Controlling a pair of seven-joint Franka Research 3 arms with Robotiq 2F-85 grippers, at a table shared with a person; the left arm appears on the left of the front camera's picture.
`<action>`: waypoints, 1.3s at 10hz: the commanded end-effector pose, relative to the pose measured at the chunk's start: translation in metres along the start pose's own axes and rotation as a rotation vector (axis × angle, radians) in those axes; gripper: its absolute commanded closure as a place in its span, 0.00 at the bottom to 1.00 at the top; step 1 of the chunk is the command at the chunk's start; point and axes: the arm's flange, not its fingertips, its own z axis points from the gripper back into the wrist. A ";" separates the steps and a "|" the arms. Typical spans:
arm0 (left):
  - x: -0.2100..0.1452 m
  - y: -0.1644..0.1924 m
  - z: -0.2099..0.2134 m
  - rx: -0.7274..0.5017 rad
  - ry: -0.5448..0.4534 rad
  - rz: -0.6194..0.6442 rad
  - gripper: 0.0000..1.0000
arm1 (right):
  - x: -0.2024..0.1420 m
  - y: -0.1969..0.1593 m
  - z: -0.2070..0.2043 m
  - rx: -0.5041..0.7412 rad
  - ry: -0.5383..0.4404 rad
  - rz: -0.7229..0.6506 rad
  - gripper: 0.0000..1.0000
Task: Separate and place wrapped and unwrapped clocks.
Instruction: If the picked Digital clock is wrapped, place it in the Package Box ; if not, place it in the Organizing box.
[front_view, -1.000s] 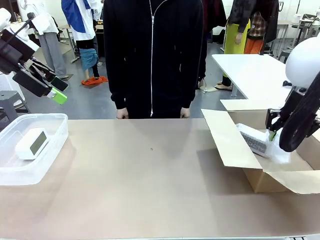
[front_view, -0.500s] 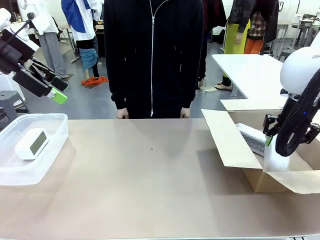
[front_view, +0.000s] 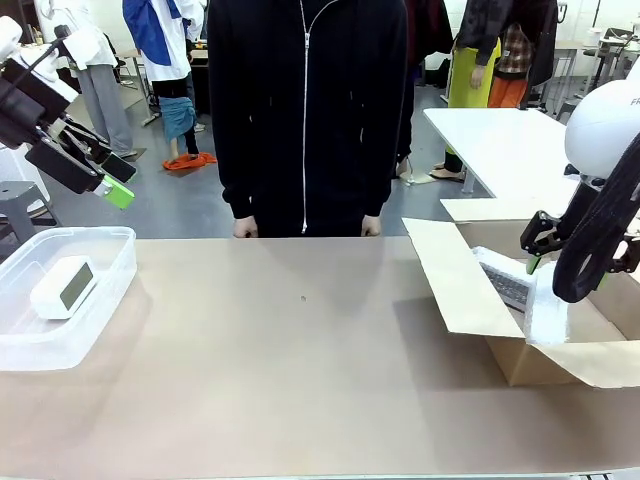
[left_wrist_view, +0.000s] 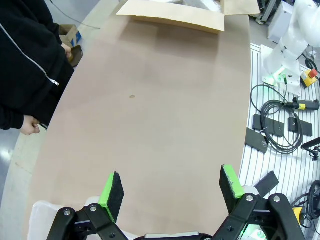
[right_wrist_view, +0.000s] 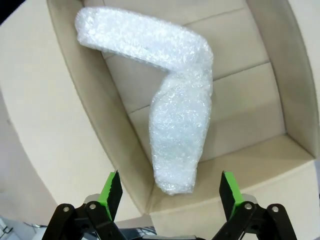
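Since the earlier frame the right gripper (front_view: 537, 247) has been lifted a little above the cardboard box (front_view: 520, 355) and its fingers (right_wrist_view: 112, 189) have been spread wide — nothing is held between them. Seen from the right wrist, two bubble-wrapped clocks (right_wrist_view: 176, 107) lie in the box just below the open fingers, touching at one end so that they form a bent shape; the nearer bundle rests against the box wall. In the front view parts of both wrapped clocks are seen over the box's near flap.

The release of a wrapped clock into the box is judged to be the step just completed. Farther left, the unwrapped clock (front_view: 63, 287) lies in the clear plastic bin (front_view: 113, 283) at the worktop's (front_view: 300, 380) left edge, screen up. The left gripper (front_view: 112, 182) is held high above and behind the bin, its fingers (left_wrist_view: 113, 188) parted and empty.

With the bare worktop between bin and box, the sorting is judged close to done — what the next move calls for is a clear, upward withdrawal of the right arm, without the box flap being caught. Across the worktop a person in a black zipped jacket (front_view: 305, 110) stands with hands (front_view: 246, 229) at the far edge.
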 end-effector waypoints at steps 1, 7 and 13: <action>0.001 -0.001 0.001 -0.009 -0.007 0.010 0.00 | 0.004 0.003 0.015 -0.008 -0.036 -0.019 0.00; 0.001 -0.001 0.001 -0.009 -0.007 0.010 0.00 | 0.006 0.010 0.165 -0.017 -0.278 0.090 0.00; 0.001 -0.001 0.001 -0.009 -0.007 0.010 0.00 | 0.000 0.015 0.181 -0.011 -0.314 0.099 0.00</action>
